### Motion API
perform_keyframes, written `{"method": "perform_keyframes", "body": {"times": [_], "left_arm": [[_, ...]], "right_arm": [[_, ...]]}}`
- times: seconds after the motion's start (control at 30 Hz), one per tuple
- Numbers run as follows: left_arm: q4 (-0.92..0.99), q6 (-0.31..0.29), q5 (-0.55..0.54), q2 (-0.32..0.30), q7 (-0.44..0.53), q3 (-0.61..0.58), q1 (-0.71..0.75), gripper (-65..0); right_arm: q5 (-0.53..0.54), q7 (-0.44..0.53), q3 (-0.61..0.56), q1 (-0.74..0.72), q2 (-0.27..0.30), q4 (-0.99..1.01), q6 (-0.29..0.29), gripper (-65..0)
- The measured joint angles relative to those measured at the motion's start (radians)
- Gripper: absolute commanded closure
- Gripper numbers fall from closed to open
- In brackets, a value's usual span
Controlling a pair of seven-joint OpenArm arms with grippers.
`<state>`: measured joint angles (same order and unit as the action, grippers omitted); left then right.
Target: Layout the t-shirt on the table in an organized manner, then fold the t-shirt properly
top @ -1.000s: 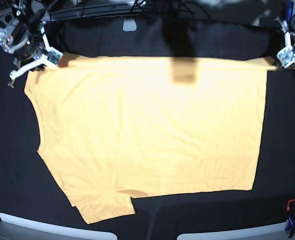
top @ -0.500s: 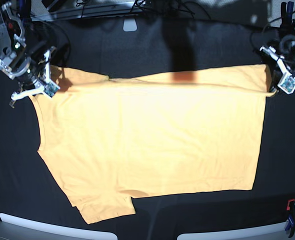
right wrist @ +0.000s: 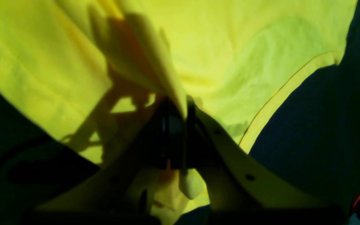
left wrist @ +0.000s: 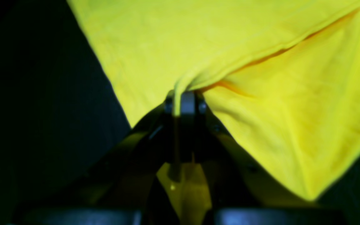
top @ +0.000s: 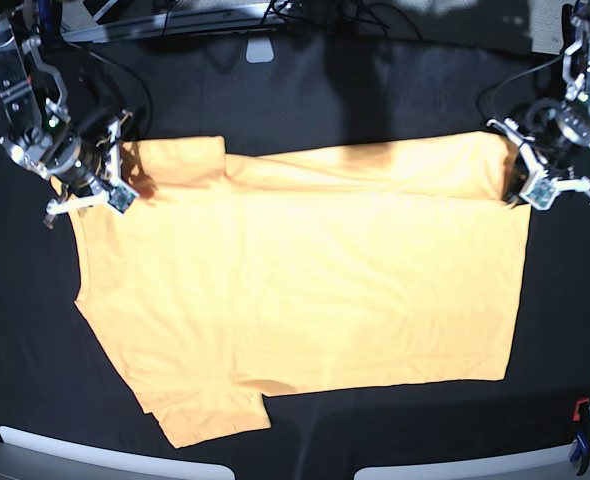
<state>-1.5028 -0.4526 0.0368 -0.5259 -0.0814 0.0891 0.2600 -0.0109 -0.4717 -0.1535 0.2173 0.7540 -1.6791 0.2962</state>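
Note:
The light orange-yellow t-shirt (top: 305, 300) lies flat on the black table (top: 395, 90), its far edge being turned over in a band held up above the body. In the base view my left gripper (top: 523, 188) is at the band's right end, shut on the t-shirt's corner. My right gripper (top: 115, 190) is at the left end beside the sleeve, shut on cloth too. The left wrist view shows the left gripper (left wrist: 183, 100) pinching a ridge of t-shirt (left wrist: 261, 47) fabric. In the right wrist view a fold of the t-shirt (right wrist: 245, 68) runs between the shut jaws of the right gripper (right wrist: 177, 117).
A red and blue clamp (top: 580, 430) sits at the near right table edge. A white tab (top: 259, 48) and cables (top: 305, 12) lie along the far edge. Pale strips (top: 95, 455) border the near edge. Black cloth surrounds the shirt on all sides.
Both grippers have come toward the near side, carrying the shirt's far edge with them. The band being turned over now shows wider above the shirt's body.

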Motion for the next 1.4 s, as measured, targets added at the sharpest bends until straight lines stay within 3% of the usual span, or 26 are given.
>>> {"method": "perform_keyframes", "body": {"times": [0.2,0.33,0.63,0.8,0.83,0.87,0.9,0.97,1.07,1.23,1.4], "left_arm": [[0.091,0.005,-0.004,-0.003,0.003,-0.003,-0.080,0.0],[0.117,0.003,-0.004,-0.001,0.003,-0.003,-0.115,0.0],[0.118,0.006,-0.004,-0.001,0.001,-0.003,-0.152,0.0],[0.118,0.006,-0.003,-0.001,0.000,-0.003,-0.151,0.0],[0.118,0.006,-0.003,-0.001,-0.001,-0.003,-0.151,0.0],[0.118,0.006,-0.003,-0.001,-0.012,-0.003,-0.152,-4.0],[0.118,0.006,-0.003,-0.002,-0.025,-0.003,-0.152,-13.5],[0.118,0.007,-0.003,-0.011,-0.024,-0.003,-0.150,-28.0],[0.106,0.006,0.007,-0.037,-0.084,-0.003,-0.150,-29.6],[-0.008,0.009,0.016,-0.107,-0.237,-0.002,-0.140,-29.3],[-0.180,-0.106,0.026,-0.147,-0.271,0.002,-0.036,-29.1]], "right_arm": [[0.047,0.005,-0.009,-0.114,0.000,0.096,0.001,0.0],[0.053,0.011,-0.027,-0.157,0.001,0.141,0.060,0.0],[0.039,0.011,-0.192,-0.278,0.000,0.241,0.046,0.0],[0.041,0.010,-0.213,-0.315,-0.001,0.253,0.037,0.0],[0.042,0.010,-0.214,-0.323,-0.001,0.253,0.037,-6.7],[0.041,0.006,-0.214,-0.332,-0.001,0.253,0.038,-15.0],[0.041,-0.002,-0.214,-0.341,0.000,0.253,0.037,-21.8],[0.039,-0.018,-0.213,-0.362,0.000,0.253,0.034,-26.1],[0.042,-0.069,-0.213,-0.381,0.001,0.253,-0.008,-26.1],[0.041,-0.112,-0.213,-0.370,0.042,0.208,-0.017,-26.0],[0.045,-0.126,-0.212,-0.277,0.118,0.073,-0.020,-26.0]]}}
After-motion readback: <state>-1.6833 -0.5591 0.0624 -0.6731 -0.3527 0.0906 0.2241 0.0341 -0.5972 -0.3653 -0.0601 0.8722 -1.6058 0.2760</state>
